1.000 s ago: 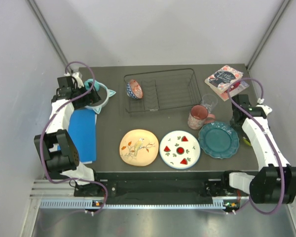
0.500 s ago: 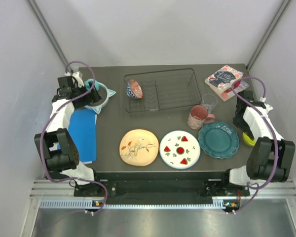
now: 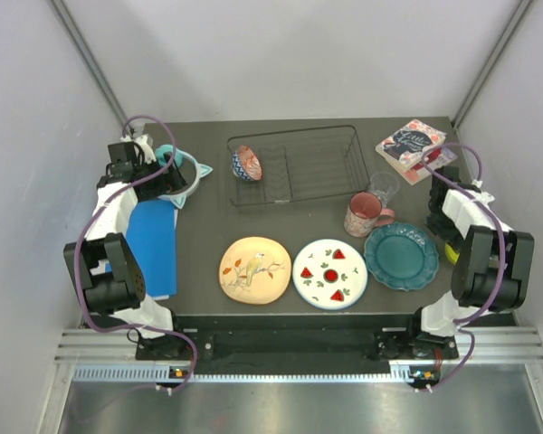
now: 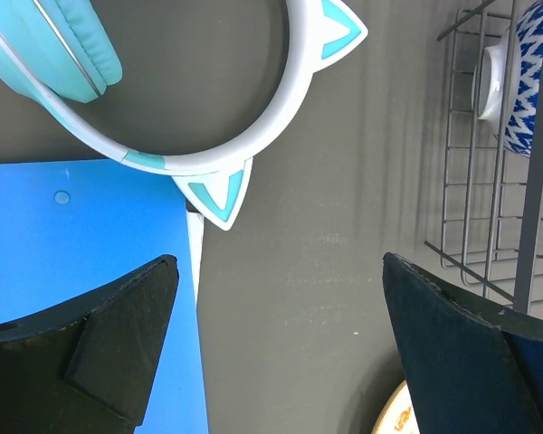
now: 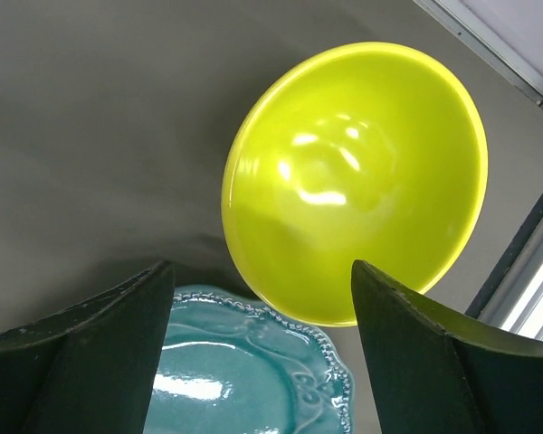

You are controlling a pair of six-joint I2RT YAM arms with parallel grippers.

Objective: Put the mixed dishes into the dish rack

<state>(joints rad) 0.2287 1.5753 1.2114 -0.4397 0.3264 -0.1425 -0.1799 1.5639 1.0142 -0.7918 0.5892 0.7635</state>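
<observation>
Across the far middle of the dark table [image 3: 208,226] stands the rectangular black thin-wire dish rack [image 3: 294,165]. Nearer than the rack lie three dishes flat in a row: the cream bird-print plate [image 3: 254,269], the white watermelon-slice plate [image 3: 329,274] and the teal scalloped plate [image 3: 401,256]. The pink floral mug [image 3: 365,214] stands off the rack's near right corner. The small red-blue patterned bowl [image 3: 247,164] is on edge inside the rack's left end. The small yellow-green bowl [image 5: 353,181] sits well right of the rack.

The right gripper [image 5: 261,271] hovers over that bowl, jaws wide apart and empty. The left gripper [image 4: 279,271], also apart and empty, hangs left of the rack.

The bowl's glossy, sloping wall could slide out of a pinch. A nudge might send it off the table's side, and a finger may catch the teal plate's rim. The path to the rack crosses the mug.

From above, the right arm hides nearly all of the yellow-green bowl. Whether the bowl touches the teal plate I cannot tell. The rack's prongs are hard to make out.
</observation>
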